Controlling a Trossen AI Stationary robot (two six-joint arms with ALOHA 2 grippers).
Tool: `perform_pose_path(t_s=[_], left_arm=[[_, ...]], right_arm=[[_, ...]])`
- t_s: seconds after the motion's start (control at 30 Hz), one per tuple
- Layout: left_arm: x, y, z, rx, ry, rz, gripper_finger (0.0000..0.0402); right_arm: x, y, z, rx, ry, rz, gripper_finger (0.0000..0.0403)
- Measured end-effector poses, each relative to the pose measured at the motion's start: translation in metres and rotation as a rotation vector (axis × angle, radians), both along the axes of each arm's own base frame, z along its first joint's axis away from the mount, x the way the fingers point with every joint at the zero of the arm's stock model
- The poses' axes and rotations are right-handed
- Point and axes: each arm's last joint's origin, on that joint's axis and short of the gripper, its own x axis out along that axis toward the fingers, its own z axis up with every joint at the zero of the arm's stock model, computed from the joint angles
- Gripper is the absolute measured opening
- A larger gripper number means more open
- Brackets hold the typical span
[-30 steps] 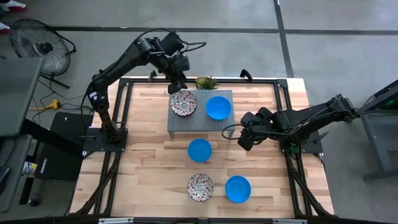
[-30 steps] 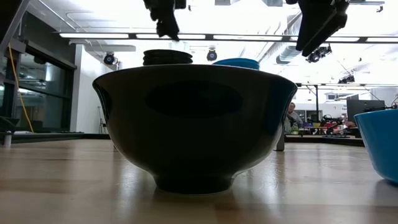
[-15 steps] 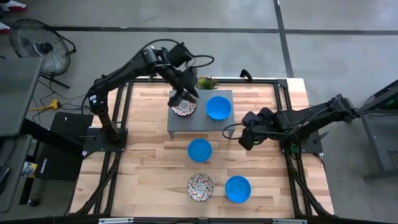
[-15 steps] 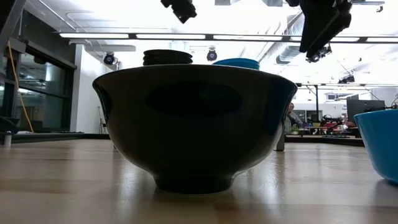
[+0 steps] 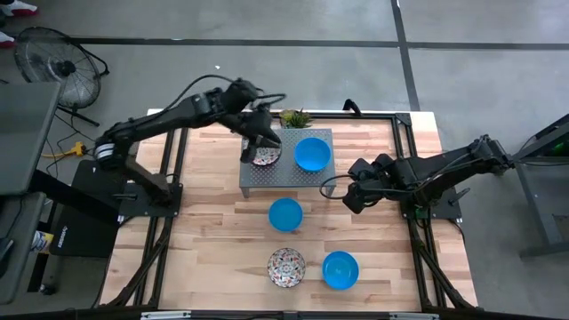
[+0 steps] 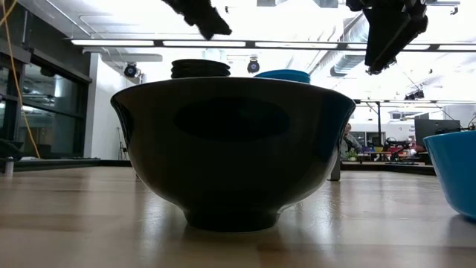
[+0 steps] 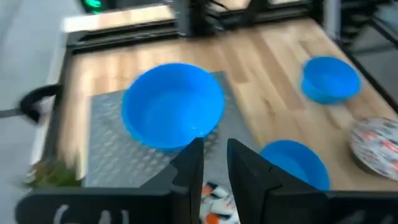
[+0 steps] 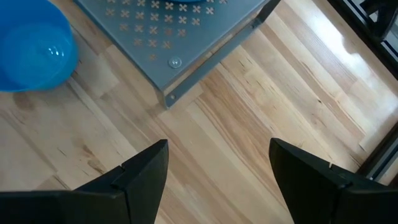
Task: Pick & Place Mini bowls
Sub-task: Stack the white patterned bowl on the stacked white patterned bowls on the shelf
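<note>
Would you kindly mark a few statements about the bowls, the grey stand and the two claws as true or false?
1. Bowls sit on the grey perforated metal stand: a stack of floral-patterned bowls and a plain blue bowl. True.
2. The left claw hovers over the wooden tabletop near the front edge. False: it is over the floral bowls on the stand.
3. The right claw is open and holds nothing. True.
4. Three bowls rest directly on the tabletop. True: two blue, one floral.
5. The right claw is above the stand. False: it is beside it, over bare wood.
</note>
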Motion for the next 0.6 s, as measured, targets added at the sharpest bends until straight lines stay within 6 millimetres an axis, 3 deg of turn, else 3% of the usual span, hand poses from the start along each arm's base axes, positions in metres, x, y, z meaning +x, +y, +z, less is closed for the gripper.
perform_pose_path(t_s=[0.2, 0.47, 0.6], left_arm=[[-0.029, 0.007, -0.021, -0.034, -0.143, 0.167, 0.0066], [-0.061, 0.0, -0.06, -0.073, -0.147, 0.311, 0.0066], [-0.069, -0.003, -0.061, -0.05, -0.185, 0.37, 0.0066]], right_arm=[[0.0, 0.0, 0.0, 0.0, -0.002, 0.003, 0.0266], [0.001, 0.0, 0.0, -0.001, -0.008, 0.006, 0.0266], [0.002, 0.0, 0.0, 0.0, -0.014, 0.006, 0.0266]])
